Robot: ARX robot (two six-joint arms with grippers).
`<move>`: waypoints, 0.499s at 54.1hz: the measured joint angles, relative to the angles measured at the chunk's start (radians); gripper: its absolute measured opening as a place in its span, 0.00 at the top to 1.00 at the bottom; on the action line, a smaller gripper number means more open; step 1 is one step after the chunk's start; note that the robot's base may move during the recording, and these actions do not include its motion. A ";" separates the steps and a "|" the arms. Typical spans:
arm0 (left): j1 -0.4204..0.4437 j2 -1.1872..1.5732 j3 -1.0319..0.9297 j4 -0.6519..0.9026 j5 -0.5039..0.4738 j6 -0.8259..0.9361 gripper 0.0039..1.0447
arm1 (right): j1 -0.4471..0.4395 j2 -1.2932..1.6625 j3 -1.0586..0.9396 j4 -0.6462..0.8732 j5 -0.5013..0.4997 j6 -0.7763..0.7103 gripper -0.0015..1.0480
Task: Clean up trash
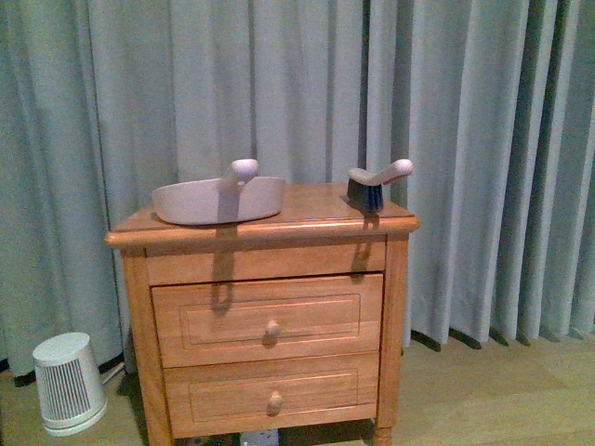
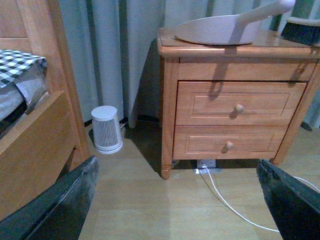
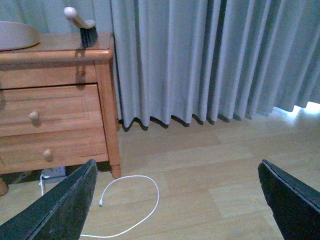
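The left claw [image 2: 176,164] and right claw [image 3: 176,164] both gape wide, empty, over the pale wooden floor [image 3: 225,190]. Farther off, the orange wooden two-drawer table [image 1: 279,232] carries a pinkish-beige dustpan [image 1: 218,200] and a dark-bristled brush [image 1: 372,186]. Where the trash lies cannot be told.

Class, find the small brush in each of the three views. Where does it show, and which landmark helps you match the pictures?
Front view: the brush stands at the right end of the nightstand top.
Left wrist view: the brush is cut off by the picture edge, just beyond the dustpan handle.
Right wrist view: the brush stands on the nightstand corner nearest the curtain.
Shared landmark: the dustpan beside it, seen in all three.
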 joint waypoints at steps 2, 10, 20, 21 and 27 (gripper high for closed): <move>0.000 0.000 0.000 0.000 0.000 0.000 0.07 | 0.000 0.000 0.000 0.000 0.000 0.000 0.07; 0.000 0.000 0.000 0.000 0.000 0.000 0.07 | 0.000 0.000 0.000 0.000 0.000 0.000 0.07; 0.000 0.000 0.000 0.000 0.000 0.000 0.07 | 0.000 0.000 0.000 0.000 0.000 0.000 0.07; 0.000 0.000 0.000 0.000 0.000 0.000 0.07 | 0.000 0.000 0.000 0.000 0.000 0.000 0.07; 0.000 0.000 0.000 0.000 0.000 0.000 0.07 | 0.000 0.000 0.000 0.000 0.000 0.000 0.07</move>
